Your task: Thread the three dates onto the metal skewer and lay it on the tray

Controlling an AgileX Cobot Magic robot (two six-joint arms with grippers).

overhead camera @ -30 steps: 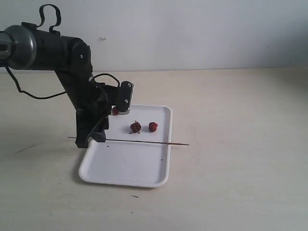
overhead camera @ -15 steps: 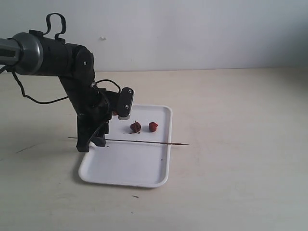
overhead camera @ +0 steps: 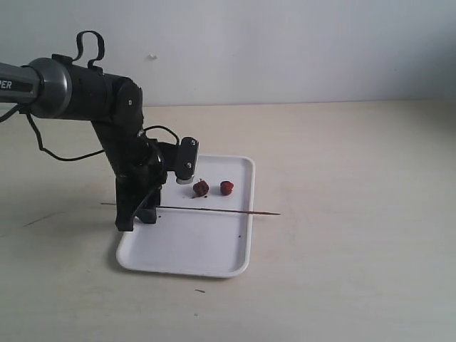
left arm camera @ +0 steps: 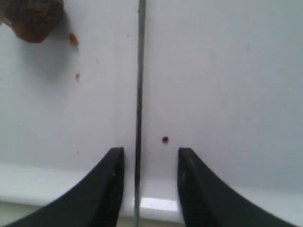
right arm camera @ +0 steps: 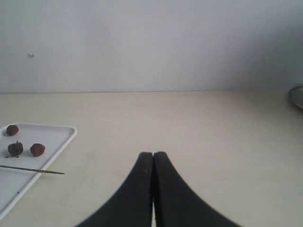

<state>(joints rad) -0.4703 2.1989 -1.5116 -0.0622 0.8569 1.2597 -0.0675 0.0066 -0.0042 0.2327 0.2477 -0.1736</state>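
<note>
The thin grey metal skewer [overhead camera: 214, 211] lay across the flat white plastic tray [overhead camera: 206, 251], between the open jaws of the left gripper [left arm camera: 150, 158], touched by neither. Three wrinkled red-brown dates [right arm camera: 15, 148] sat loose on the tray beside it. The jaws of the right gripper [right arm camera: 153, 158] were closed, empty.

— Is there any writing that can be read?
— Only the white letters "PER" on the grey tube [overhead camera: 34, 87] of the left arm [overhead camera: 117, 114]. The picture's edge cuts the word.
— Nothing more?
— No.

Left tool [left arm camera: 150, 156] dropped lower around skewer [left arm camera: 139, 94].
</note>
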